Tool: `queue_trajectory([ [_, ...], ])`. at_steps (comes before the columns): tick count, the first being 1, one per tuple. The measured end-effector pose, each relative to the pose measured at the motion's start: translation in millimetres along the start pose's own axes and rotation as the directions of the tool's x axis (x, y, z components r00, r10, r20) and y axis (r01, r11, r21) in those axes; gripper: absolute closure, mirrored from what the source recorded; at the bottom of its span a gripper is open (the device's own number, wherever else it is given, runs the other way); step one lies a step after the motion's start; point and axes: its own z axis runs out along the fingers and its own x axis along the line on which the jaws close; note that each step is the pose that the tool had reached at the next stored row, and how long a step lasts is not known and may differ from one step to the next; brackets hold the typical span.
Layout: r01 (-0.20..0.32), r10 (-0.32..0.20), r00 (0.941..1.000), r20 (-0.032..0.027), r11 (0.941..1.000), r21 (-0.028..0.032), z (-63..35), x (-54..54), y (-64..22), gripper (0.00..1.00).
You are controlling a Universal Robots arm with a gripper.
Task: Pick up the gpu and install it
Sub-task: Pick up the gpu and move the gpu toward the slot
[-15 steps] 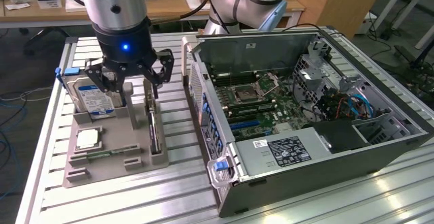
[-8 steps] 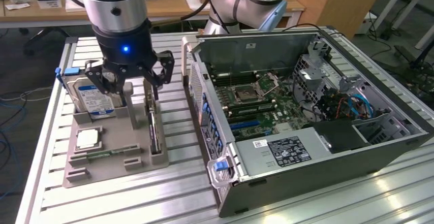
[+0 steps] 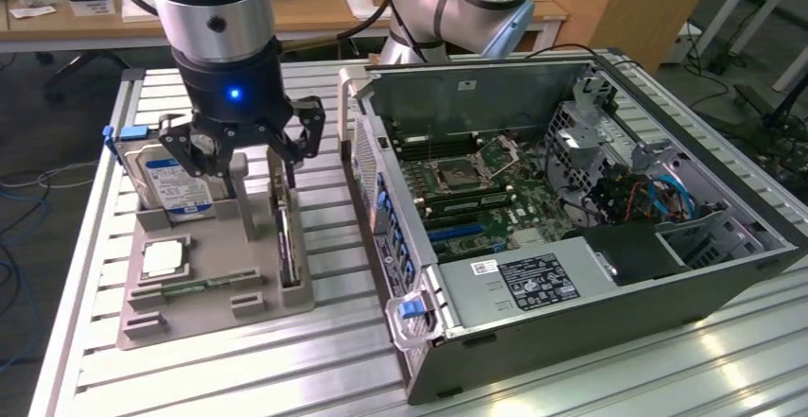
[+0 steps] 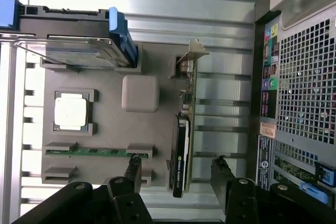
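The gpu [image 3: 288, 239] is a thin dark card standing on its long edge in a slot of the grey holder tray [image 3: 208, 289], on the side nearest the computer case. In the wrist view the gpu [image 4: 184, 145] shows edge-on, with its metal bracket [image 4: 192, 53] at the far end. My gripper [image 3: 253, 171] hangs just above the tray and is open. In the wrist view the gripper [image 4: 177, 174] straddles the card's near end, one fingertip [image 4: 134, 167] on each side, neither touching it.
The holder tray [image 4: 152, 129] also carries a hard drive [image 3: 177, 182] standing upright, a square processor chip [image 3: 165, 258] and a memory stick [image 4: 86, 151]. An open computer case [image 3: 707, 247] with its motherboard [image 3: 474, 185] exposed stands close at the exterior view's right. A second robot arm [image 3: 455, 6] stands behind the case.
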Motion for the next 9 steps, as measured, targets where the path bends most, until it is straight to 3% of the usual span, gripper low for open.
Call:
queue_trajectory([
  [9, 0.0, 0.0, 1.0, -0.0002, 1.0, 0.0001, 3.8, -0.6, -4.5, 0.35],
])
